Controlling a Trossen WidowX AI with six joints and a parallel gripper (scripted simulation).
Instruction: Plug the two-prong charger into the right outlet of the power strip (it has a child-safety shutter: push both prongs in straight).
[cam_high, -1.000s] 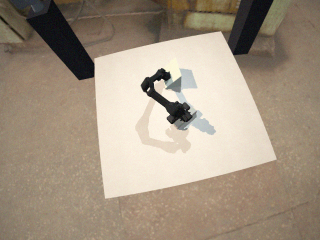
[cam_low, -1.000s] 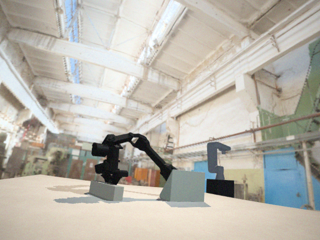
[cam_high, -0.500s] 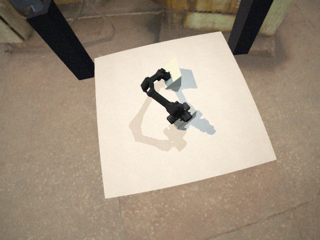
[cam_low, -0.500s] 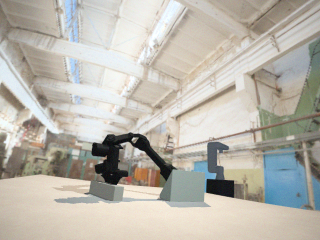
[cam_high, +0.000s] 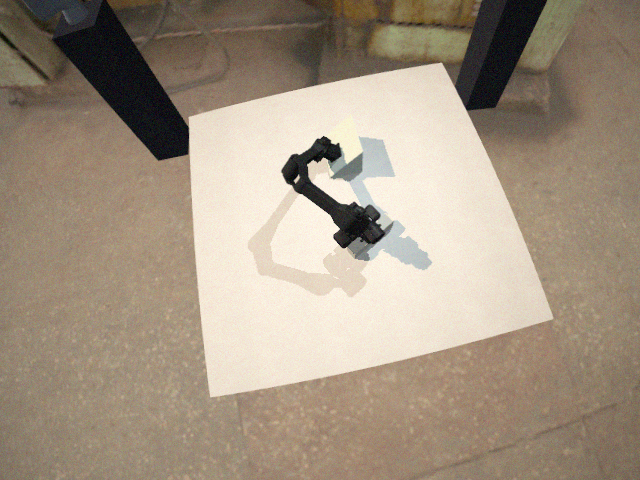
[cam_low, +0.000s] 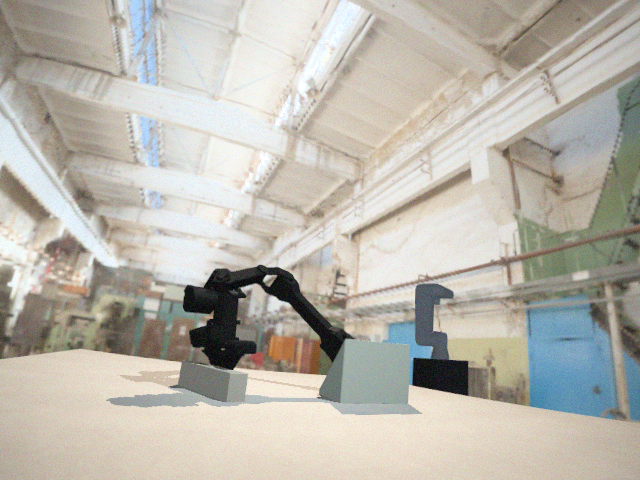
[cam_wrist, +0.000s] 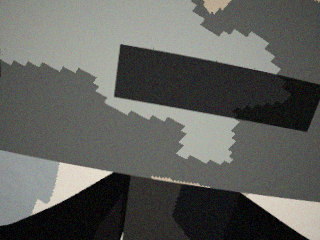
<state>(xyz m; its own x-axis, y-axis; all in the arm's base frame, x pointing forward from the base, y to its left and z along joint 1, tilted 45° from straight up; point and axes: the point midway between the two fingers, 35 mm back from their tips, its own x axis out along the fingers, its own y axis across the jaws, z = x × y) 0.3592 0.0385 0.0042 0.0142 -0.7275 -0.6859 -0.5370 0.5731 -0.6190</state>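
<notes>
The power strip is a grey box (cam_high: 364, 249) (cam_low: 203, 381) (cam_wrist: 45, 110) on the table; its face fills much of the wrist view, with a long black rectangle (cam_wrist: 195, 85) on it. My gripper (cam_low: 225, 364) (cam_wrist: 171, 182) points down right at the strip, seen low in the exterior view. It is shut on the charger, a dark grey body (cam_wrist: 151, 210) between the black fingers at the bottom of the wrist view, where it meets the strip's lower edge. The prongs are hidden, and I cannot tell whether they are in an outlet. In the top view the arm hides the fingertips.
A pale grey-green wedge block (cam_high: 347, 142) (cam_low: 374, 372) stands on the pale table top (cam_high: 439, 289) (cam_low: 310, 439), beside the arm's base. Black pillars (cam_high: 121, 87) (cam_high: 498, 56) stand beyond the table's far corners. Shadows of the arm fall around the strip.
</notes>
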